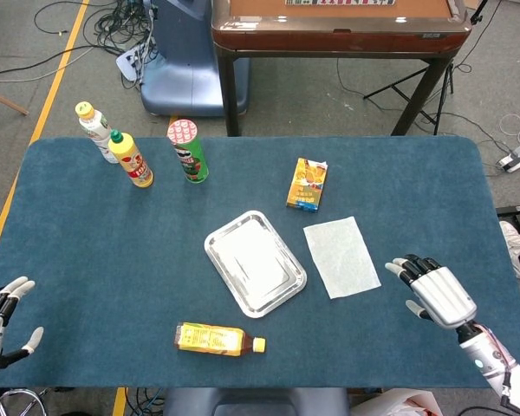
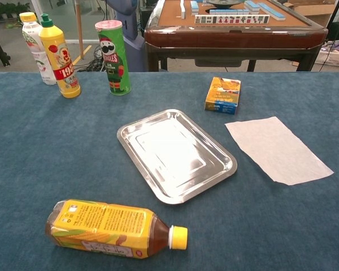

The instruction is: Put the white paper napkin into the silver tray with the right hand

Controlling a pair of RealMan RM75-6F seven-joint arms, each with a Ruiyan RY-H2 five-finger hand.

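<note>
The tray [image 1: 255,262] sits in the middle of the table [image 1: 87,234]. The napkin [image 1: 341,256] lies flat just right of it. A box [image 1: 307,184] lies behind the napkin. A bottle [image 1: 219,339] lies in front of the tray.

On the table: one white paper napkin [image 1: 341,256]; one silver tray [image 1: 255,262]; three bottles, namely a white bottle [image 1: 94,132], a yellow squeeze bottle [image 1: 131,159] and a tea bottle [image 1: 218,339] lying flat; one green chip can [image 1: 187,151]; one small orange box [image 1: 308,184]; two robot hands, left hand [image 1: 2,325], right hand [image 1: 433,288].
</note>
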